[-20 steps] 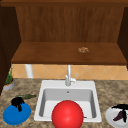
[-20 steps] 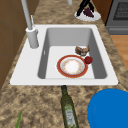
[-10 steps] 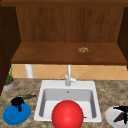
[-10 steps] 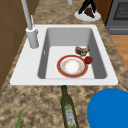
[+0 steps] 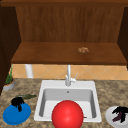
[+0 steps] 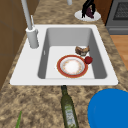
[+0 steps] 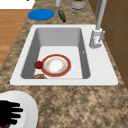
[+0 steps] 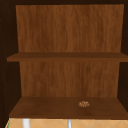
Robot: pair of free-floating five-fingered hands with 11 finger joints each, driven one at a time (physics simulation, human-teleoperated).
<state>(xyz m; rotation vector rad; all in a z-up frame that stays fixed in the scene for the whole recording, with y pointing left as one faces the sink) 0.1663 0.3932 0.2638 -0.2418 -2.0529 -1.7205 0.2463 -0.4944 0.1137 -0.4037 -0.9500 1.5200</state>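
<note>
My left hand (image 5: 17,102) hangs over a blue plate (image 5: 16,115) on the counter left of the sink, its fingers drooping loosely and holding nothing. My right hand (image 5: 120,111) is over a white plate (image 5: 109,117) right of the sink. Its fingers (image 7: 13,112) are curling down around a small purple thing (image 6: 90,14) lying on that plate (image 6: 80,15). In the sink basin (image 6: 68,37) lies a red-rimmed plate (image 6: 72,66) with a white middle. Beside it sit a small red ball (image 6: 88,60) and a brown piece (image 6: 82,50).
A dark green bottle (image 6: 68,110) lies on the counter left of the sink, behind the blue plate (image 6: 110,107). The faucet (image 5: 68,75) stands at the back rim. A potted plant (image 5: 9,83) sits far left. A small brown thing (image 8: 84,103) rests on the wooden shelf (image 8: 50,108) above.
</note>
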